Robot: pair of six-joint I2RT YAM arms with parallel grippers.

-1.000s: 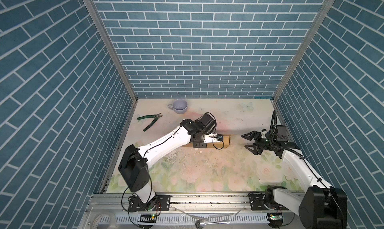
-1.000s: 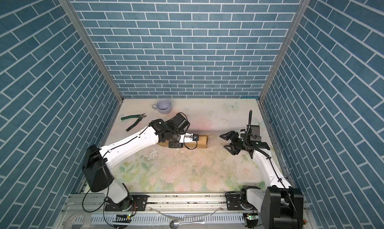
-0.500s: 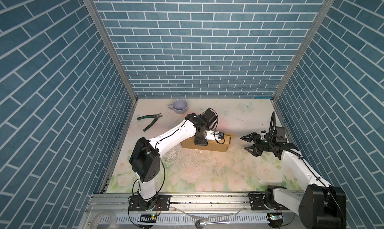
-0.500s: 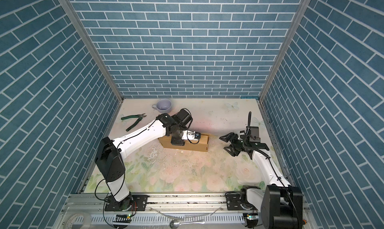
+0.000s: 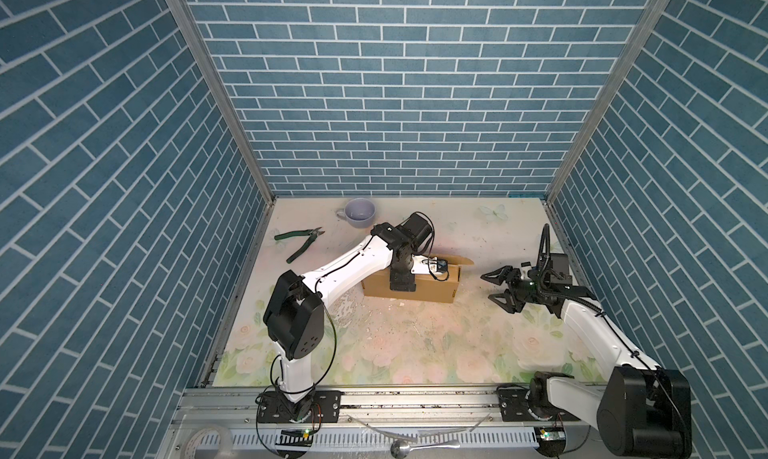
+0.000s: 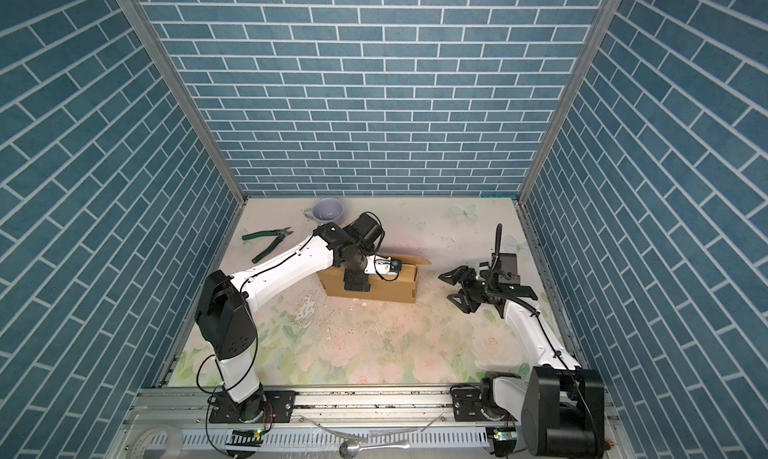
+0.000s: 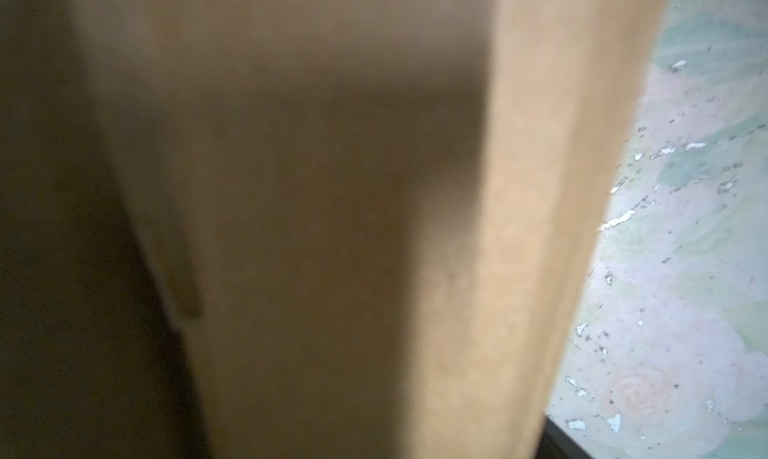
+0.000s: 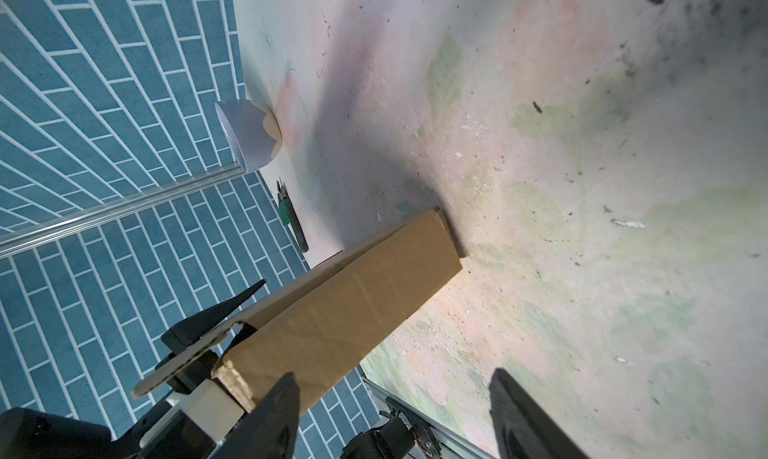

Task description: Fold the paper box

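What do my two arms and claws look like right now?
Both arms are white shells with black joints and thin black cables running outside: left arm, right arm. The right claw has black, triangular fingers.

Brown cardboard paper box [image 5: 432,291], folded up (one flap sticking out), centre of table [image 5: 415,353].

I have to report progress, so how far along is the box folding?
Done: the box stands with its walls up. In hand: the left gripper is down on its front wall; whether it grips is unclear. The right gripper hangs open, apart. Left: the flap sticking out toward the right gripper probably needs tucking in.
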